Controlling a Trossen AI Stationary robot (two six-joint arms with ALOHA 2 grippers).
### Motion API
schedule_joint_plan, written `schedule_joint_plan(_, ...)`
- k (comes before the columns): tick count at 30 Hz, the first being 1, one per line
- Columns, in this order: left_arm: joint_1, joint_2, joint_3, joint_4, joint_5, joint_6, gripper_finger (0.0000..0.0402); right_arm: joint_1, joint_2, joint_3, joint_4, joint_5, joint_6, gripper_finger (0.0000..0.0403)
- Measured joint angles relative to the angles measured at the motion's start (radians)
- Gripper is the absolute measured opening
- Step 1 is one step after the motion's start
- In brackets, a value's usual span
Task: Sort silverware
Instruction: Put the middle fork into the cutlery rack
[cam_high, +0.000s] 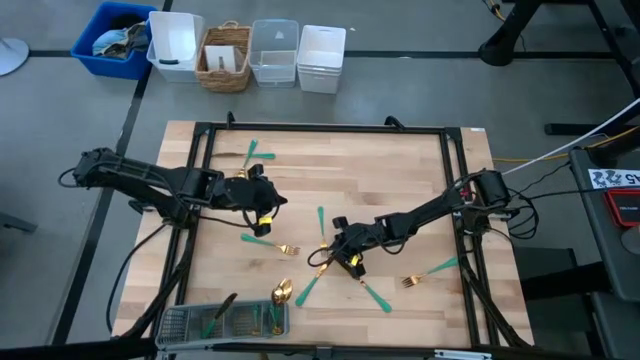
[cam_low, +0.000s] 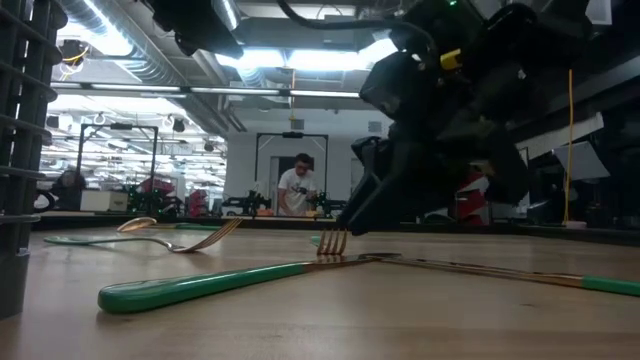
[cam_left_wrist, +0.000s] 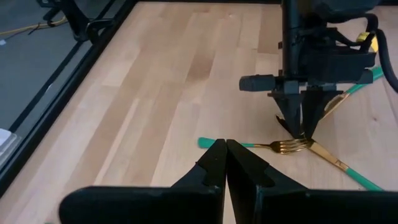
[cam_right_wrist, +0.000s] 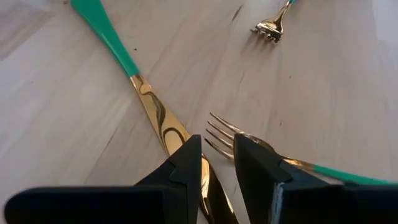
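The right gripper is pointing steeply down at the wooden table, its fingers slightly parted and empty, tips hovering right over a gold knife blade and beside the tines of a fork; a second fork is lying farther beyond them. The left gripper is raised well above the table with its fingers pressed closed on nothing, and a teal-handled fork is lying just past their tips. Farther off, more silverware is lying scattered, some pieces in the mesh tray.
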Motion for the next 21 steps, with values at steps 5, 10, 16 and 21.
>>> schedule_joint_plan(5,0.000,0.000,0.000,-0.001,0.000,0.000,0.0005,0.000,0.025,0.000,0.030,0.000,0.000,0.0097)
schedule_joint_plan(10,0.000,0.000,0.000,-0.007,0.005,0.000,0.0005,0.000,0.030,0.000,0.057,0.000,0.000,0.0097)
schedule_joint_plan(16,0.000,0.000,0.000,-0.008,0.007,0.000,0.0005,0.000,0.032,0.000,0.062,0.057,0.000,0.0097)
schedule_joint_plan(21,0.000,0.000,0.000,-0.009,0.007,0.000,0.0005,0.000,0.037,0.000,0.061,0.058,0.000,0.0097)
